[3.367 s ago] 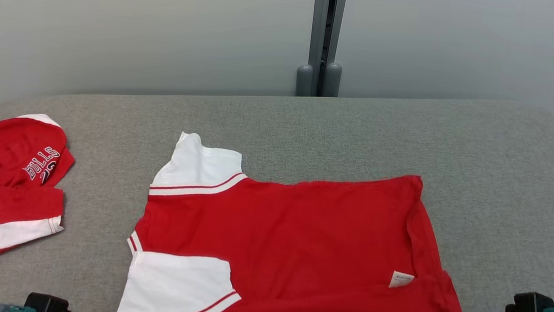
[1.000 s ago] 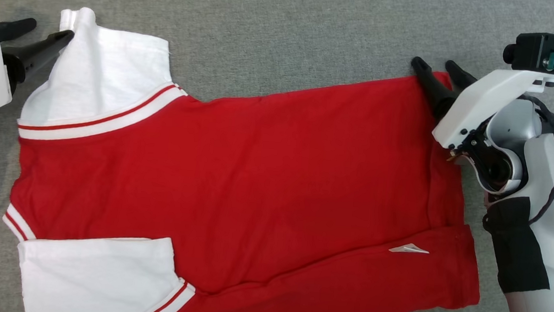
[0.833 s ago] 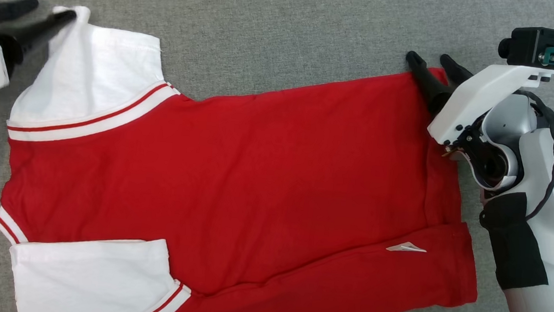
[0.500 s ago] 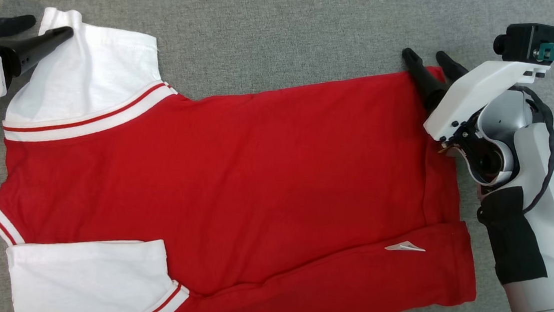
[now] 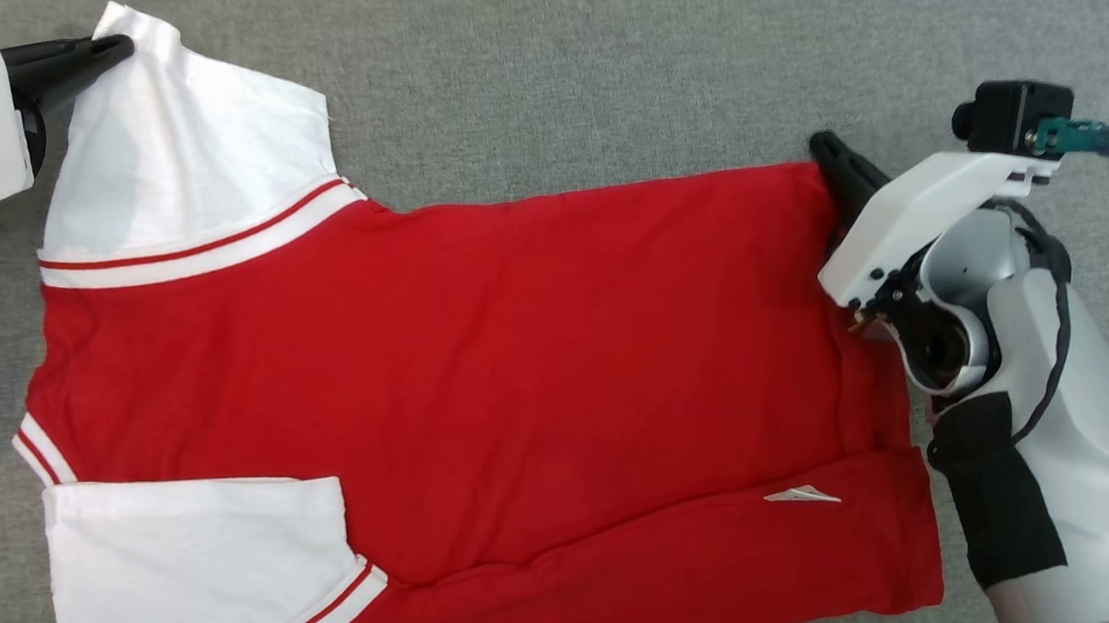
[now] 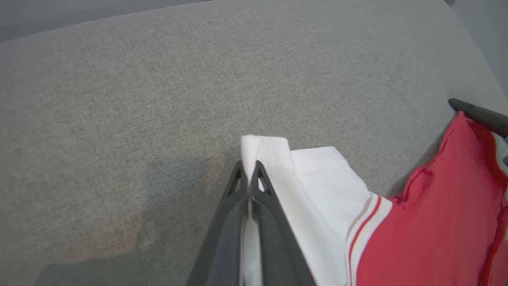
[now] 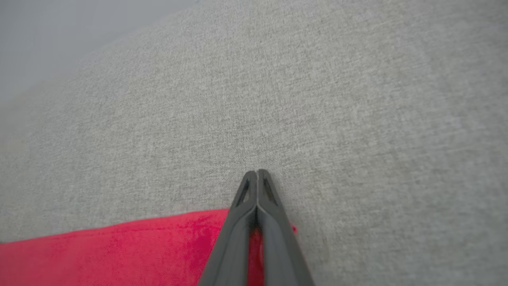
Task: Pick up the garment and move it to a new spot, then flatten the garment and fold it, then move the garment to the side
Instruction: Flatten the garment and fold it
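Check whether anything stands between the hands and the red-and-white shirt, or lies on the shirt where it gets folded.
Nothing visible does. The left hand is shut on the corner of the white sleeve, the right hand on the corner of the red hem. Nothing lies on the shirt, spread on gray upholstery.

The bench (image 5: 577, 53) is covered in grey woven cloth with a fine fleck. In the left wrist view its far edge runs in a gentle curve, rounding off at the right, and a smooth, darker grey wall (image 6: 59, 14) stands behind it. In the right wrist view a paler, blurred grey panel (image 7: 59, 31) lies beyond the edge. The light is soft and even, leaving a faint shadow (image 6: 174, 182) on the cloth.
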